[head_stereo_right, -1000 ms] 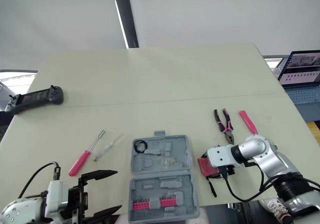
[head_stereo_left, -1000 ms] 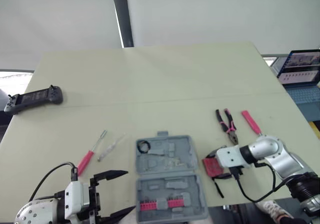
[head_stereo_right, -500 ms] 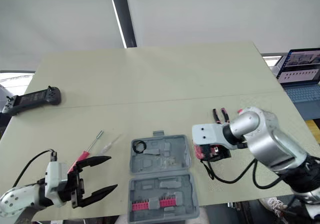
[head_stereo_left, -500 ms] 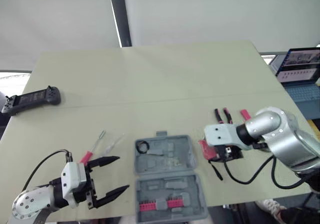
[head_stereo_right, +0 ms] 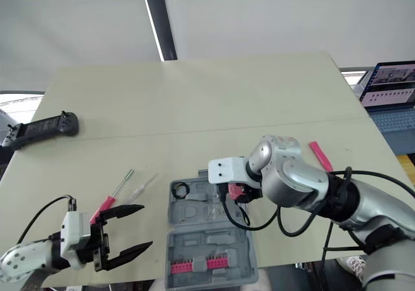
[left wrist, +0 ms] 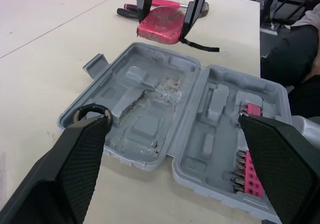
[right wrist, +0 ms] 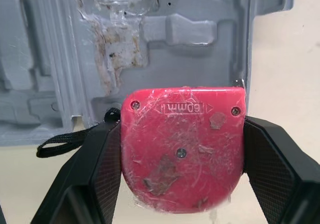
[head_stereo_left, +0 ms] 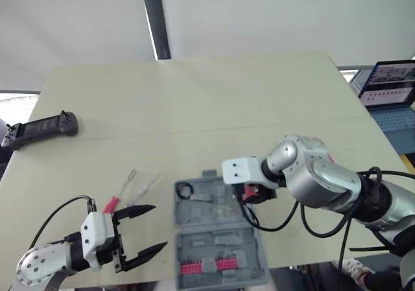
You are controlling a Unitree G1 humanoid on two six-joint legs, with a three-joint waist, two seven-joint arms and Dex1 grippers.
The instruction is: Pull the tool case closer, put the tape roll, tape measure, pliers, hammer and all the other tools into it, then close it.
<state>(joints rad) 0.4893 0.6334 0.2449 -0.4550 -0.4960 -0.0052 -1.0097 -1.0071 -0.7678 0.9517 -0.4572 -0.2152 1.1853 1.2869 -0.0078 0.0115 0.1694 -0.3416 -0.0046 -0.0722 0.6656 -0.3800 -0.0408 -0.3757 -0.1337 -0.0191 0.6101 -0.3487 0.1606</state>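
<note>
Pale green table [head_stereo_left: 214, 103], large, mostly bare. Blue-lit laptop [head_stereo_left: 388, 87] off its right edge, cut by the frame.

Grey plastic tool case [head_stereo_left: 220, 242] lies open flat at the near edge, between the two arms. Moulded trays face up, with a row of pink bits [head_stereo_left: 209, 266] in the near half and a black tape roll [left wrist: 92, 106] in the far half's left corner.

Black handheld controller [head_stereo_left: 40, 129] on the far left, well apart from everything.

Right gripper [head_stereo_left: 255, 192] is clamped on the red plastic tape measure [right wrist: 182, 154], one finger on each side. It holds it over the far half's right rim, part over tray, part over table; contact with the case cannot be told. The arm hides most of the black-and-pink pliers [left wrist: 126, 12]; a flat red handle [head_stereo_right: 320, 156] shows behind it.

Left gripper [head_stereo_left: 157, 226] is spread wide and empty, just left of the case.

Red-handled screwdriver [head_stereo_left: 123, 187] has its handle partly behind that gripper. A thin clear-handled tool [head_stereo_left: 146, 186] lies beside it, hard to identify.
</note>
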